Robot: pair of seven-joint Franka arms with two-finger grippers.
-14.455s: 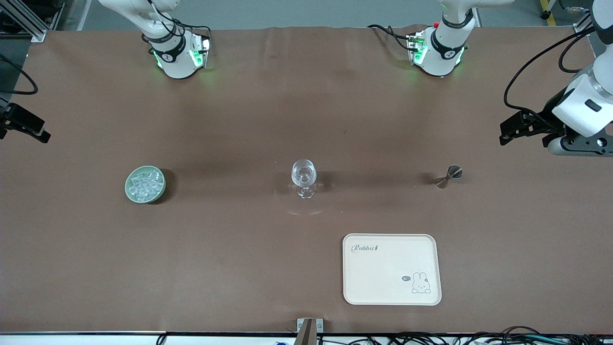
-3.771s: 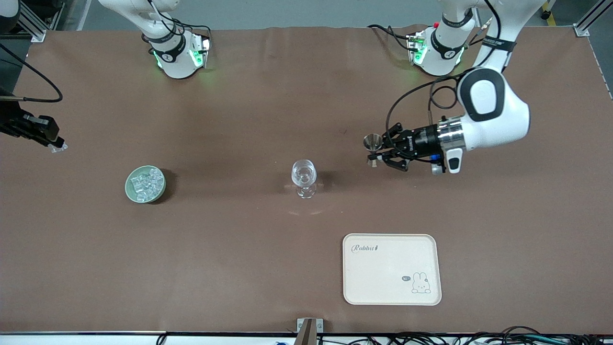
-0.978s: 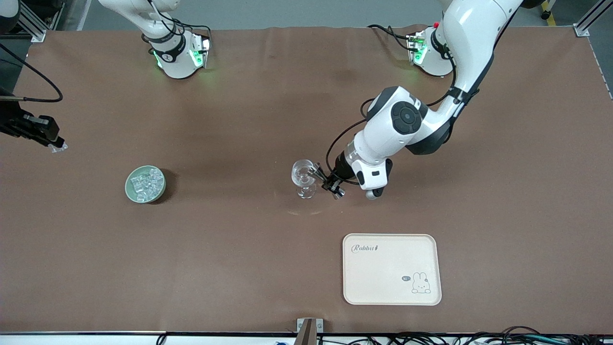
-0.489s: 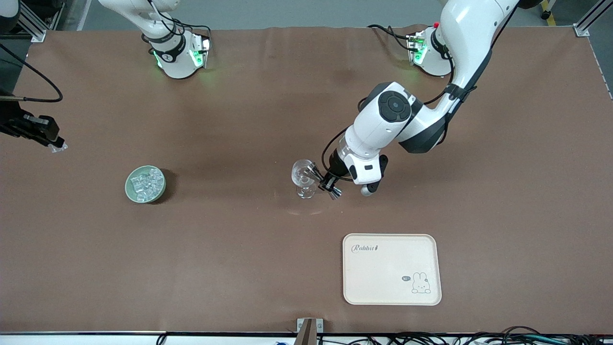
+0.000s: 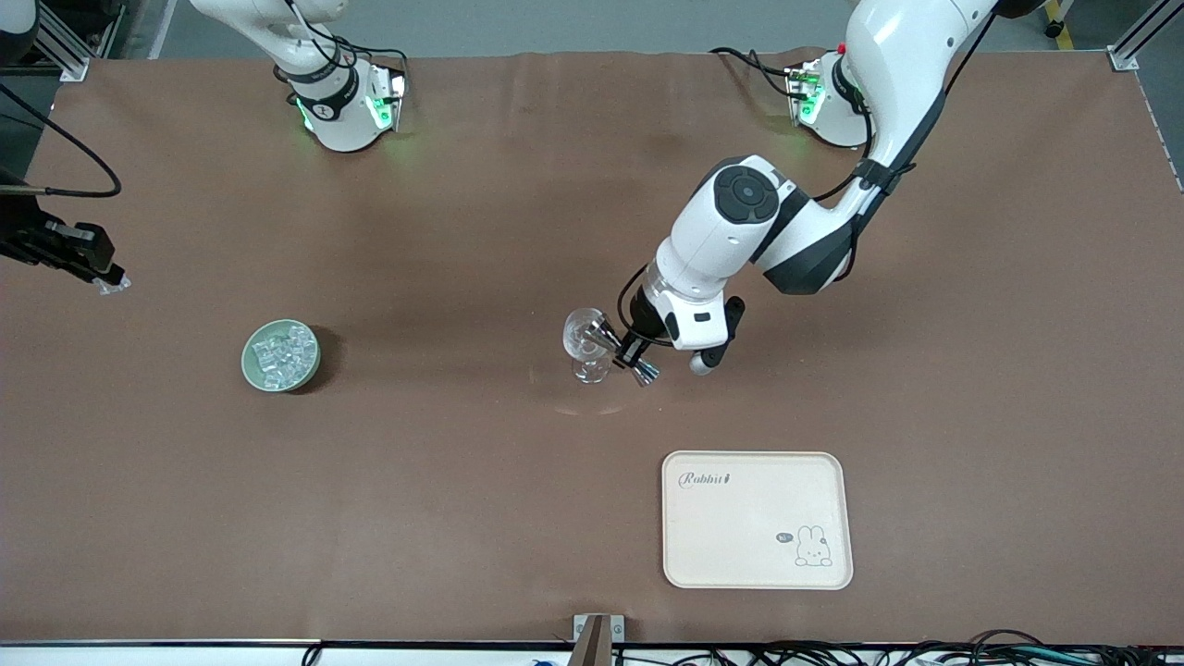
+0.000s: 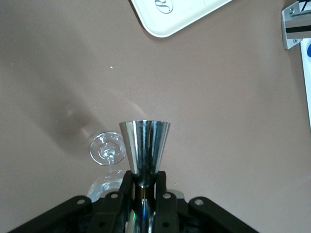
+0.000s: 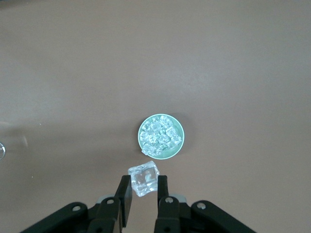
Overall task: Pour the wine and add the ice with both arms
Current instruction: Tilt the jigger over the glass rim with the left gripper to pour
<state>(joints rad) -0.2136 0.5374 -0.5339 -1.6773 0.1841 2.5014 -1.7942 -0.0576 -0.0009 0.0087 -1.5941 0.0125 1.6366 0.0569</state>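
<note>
My left gripper (image 5: 627,353) is shut on the waist of a steel jigger (image 5: 645,373) and holds it tipped, one cup at the rim of the clear stemmed glass (image 5: 579,339) at the table's middle. In the left wrist view the gripper (image 6: 144,178) clamps the jigger (image 6: 144,145), with the glass (image 6: 108,151) just beneath. My right gripper (image 5: 104,280) hangs over the table's edge at the right arm's end, shut on one ice cube (image 7: 144,177). A heap of ice (image 5: 279,352) fills a green bowl (image 5: 248,363). The right wrist view shows that bowl (image 7: 179,148) below the gripper (image 7: 144,187).
A cream tray (image 5: 757,519) with a rabbit print lies nearer to the front camera than the glass, toward the left arm's end; its corner shows in the left wrist view (image 6: 175,19). A metal bracket (image 5: 598,629) sits at the table's front edge.
The left arm has picked up the jigger from the table and tipped it at the glass's rim. The right arm has shut its gripper on an ice cube.
</note>
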